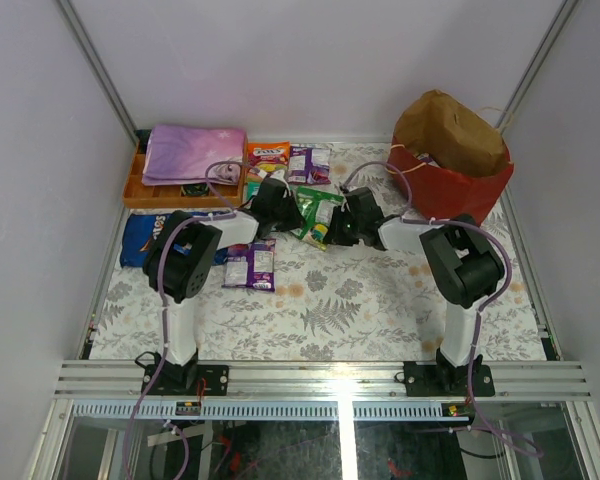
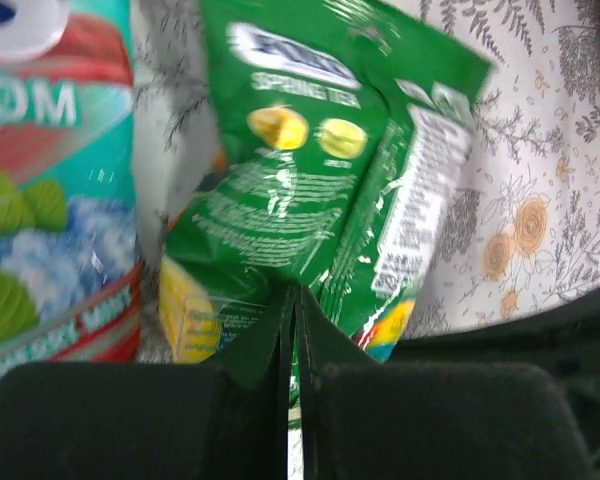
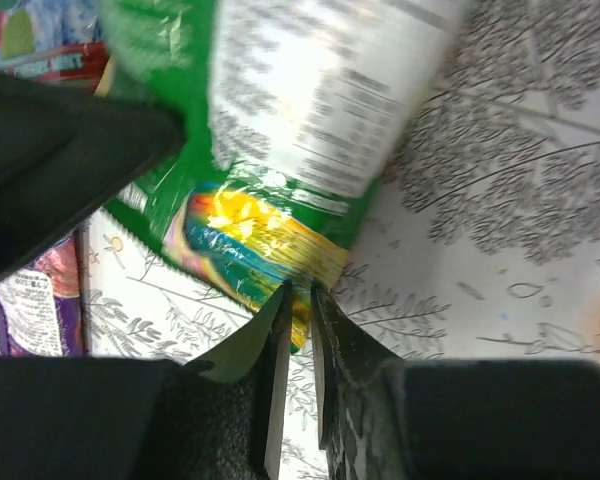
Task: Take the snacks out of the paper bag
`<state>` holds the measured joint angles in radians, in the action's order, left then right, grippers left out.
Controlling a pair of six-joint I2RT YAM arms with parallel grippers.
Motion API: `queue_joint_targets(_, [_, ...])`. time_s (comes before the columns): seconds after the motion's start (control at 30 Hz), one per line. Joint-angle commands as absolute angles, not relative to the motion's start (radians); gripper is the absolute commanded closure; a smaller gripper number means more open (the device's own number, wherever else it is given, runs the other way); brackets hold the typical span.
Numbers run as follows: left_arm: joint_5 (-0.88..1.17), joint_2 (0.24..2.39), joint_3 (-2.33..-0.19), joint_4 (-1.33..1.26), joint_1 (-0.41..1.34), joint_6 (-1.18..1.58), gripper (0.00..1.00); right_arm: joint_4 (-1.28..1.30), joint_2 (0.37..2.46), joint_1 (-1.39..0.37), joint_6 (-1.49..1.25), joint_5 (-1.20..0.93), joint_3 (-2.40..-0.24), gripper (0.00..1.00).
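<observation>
- Your left gripper (image 2: pixel 292 296) is pressing its jaws together at the near seam of the green packet (image 2: pixel 310 190).
- Your right gripper (image 3: pixel 298 296) is showing a slit at the green packet's yellow corner (image 3: pixel 248 235); I can't tell whether it's gripping.
- The packet is looking light, floppy and slick, so you're wanting the crimped seams.
- The paper bag (image 1: pixel 450 170) is sitting behind your right gripper.

The tabletop (image 1: pixel 380 300), covered in a fern-and-flower print, carries an orange tray (image 1: pixel 132 186) at its far left corner and a blue Doritos bag (image 1: pixel 137 240) by the left edge, with a purple packet (image 1: pixel 251 266) near it. An orange packet (image 1: pixel 267 155) and a second purple packet (image 1: pixel 309 163) lie at the far side, a green packet (image 1: pixel 316 211) mid-table, and the red paper bag (image 1: pixel 450 186) far right.
</observation>
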<state>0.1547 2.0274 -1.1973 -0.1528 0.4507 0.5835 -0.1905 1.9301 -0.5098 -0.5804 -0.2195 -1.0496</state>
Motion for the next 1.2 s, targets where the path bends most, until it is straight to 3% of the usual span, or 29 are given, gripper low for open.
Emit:
queue_joint_targets(0.0, [0.101, 1.991, -1.053, -0.111, 0.459, 0.619, 1.0, -0.075, 1.966, -0.457, -0.485, -0.14, -1.103, 0.79])
queue_joint_targets(0.13, [0.096, 1.958, -0.992, -0.17, 0.463, 0.649, 0.99, -0.04, 1.967, -0.436, -0.453, -0.134, -1.13, 0.79])
queue_joint_targets(0.5, [0.082, 2.013, -1.137, -0.108, 0.458, 0.593, 0.97, -0.031, 1.944, -0.435, -0.444, -0.186, -1.135, 0.79])
queue_joint_targets(0.77, [0.042, 2.013, -1.177, -0.095, 0.457, 0.603, 0.99, 0.09, 1.795, -0.435, -0.334, -0.313, -1.196, 0.73])
queue_joint_targets(0.9, [0.031, 1.919, -1.145, -0.127, 0.457, 0.611, 0.98, 0.171, 1.562, -0.435, -0.292, -0.37, -1.257, 0.57])
queue_joint_targets(0.93, [0.029, 1.884, -1.134, -0.138, 0.457, 0.611, 0.9, 0.172, 1.507, -0.435, -0.284, -0.383, -1.277, 0.49])
queue_joint_targets(1.0, [0.03, 1.82, -1.122, -0.147, 0.459, 0.602, 0.73, 0.163, 1.405, -0.435, -0.264, -0.362, -1.317, 0.23])
queue_joint_targets(1.07, [0.03, 1.766, -1.129, -0.134, 0.459, 0.589, 0.58, 0.157, 1.333, -0.434, -0.223, -0.282, -1.36, 0.07])
queue_joint_targets(1.17, [0.023, 1.694, -1.142, -0.085, 0.464, 0.573, 0.41, 0.227, 1.318, -0.393, -0.197, -0.126, -1.485, 0.0])
